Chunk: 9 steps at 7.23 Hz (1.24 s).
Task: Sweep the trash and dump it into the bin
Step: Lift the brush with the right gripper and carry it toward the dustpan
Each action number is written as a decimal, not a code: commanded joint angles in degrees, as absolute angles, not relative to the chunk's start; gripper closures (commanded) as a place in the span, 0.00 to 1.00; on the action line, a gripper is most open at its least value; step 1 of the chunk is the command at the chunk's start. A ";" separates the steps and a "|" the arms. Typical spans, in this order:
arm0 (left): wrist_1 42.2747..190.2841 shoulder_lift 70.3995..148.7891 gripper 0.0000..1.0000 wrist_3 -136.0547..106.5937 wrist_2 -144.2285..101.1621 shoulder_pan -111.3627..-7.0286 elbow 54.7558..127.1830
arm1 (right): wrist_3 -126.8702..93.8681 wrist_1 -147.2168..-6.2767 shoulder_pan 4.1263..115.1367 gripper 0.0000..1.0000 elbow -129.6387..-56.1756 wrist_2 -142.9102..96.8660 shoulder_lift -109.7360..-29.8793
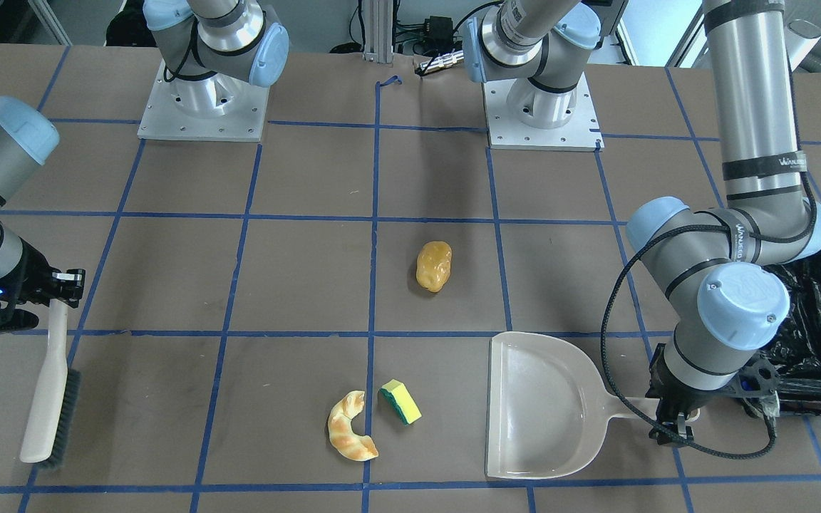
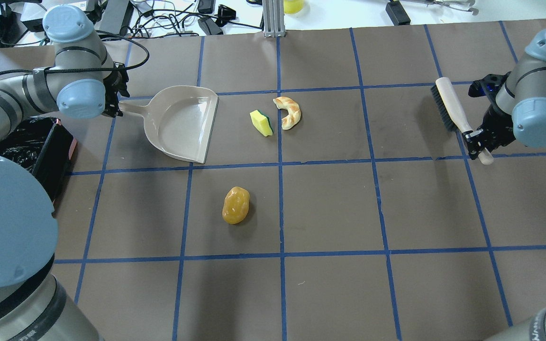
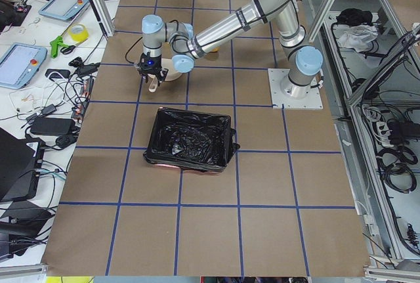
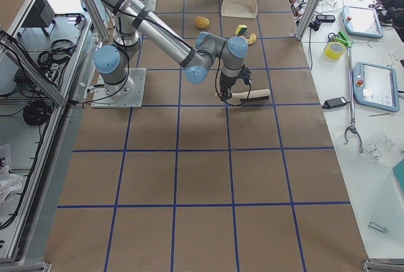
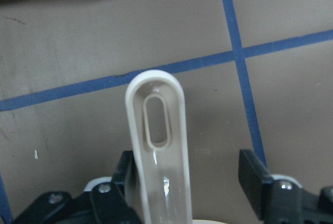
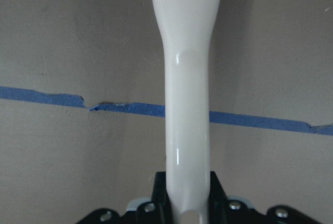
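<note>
Just beside croissant (image 1: pixel 350 425) — sponge (image 1: pixel 400 401); dustpan (image 1: pixel 535 406), brush (image 1: pixel 47 399) apart.

Beige dustpan (image 1: pixel 539 406) & brush (image 1: pixel 47 399), black bin (image 3: pixel 220 140), golden bread (image 1: pixel 433 266), tan-striped croissant (image 1: pixel 348 427), yel/grn sponge (image 1: pixel 400 401).

A robotics lab: blue-taped grid table (image 2: pixel 330 208), aluminium framing (image 2: pixel 273 19), teach pendants (image 4: pixel 377 84), cable clutter (image 3: pixel 56 99).
</note>
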<state>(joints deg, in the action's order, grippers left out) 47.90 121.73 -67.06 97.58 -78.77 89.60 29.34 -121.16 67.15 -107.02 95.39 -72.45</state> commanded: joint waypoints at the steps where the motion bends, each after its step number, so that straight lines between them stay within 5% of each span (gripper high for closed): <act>1: 47.90 121.64 1.00 -67.24 97.47 -78.75 89.65 | 23.94 -120.15 68.81 0.89 -105.82 98.15 -73.56; 9: 48.60 120.05 1.00 -75.30 105.47 -82.78 89.91 | -16.39 -111.36 97.97 0.89 -105.47 100.82 -74.44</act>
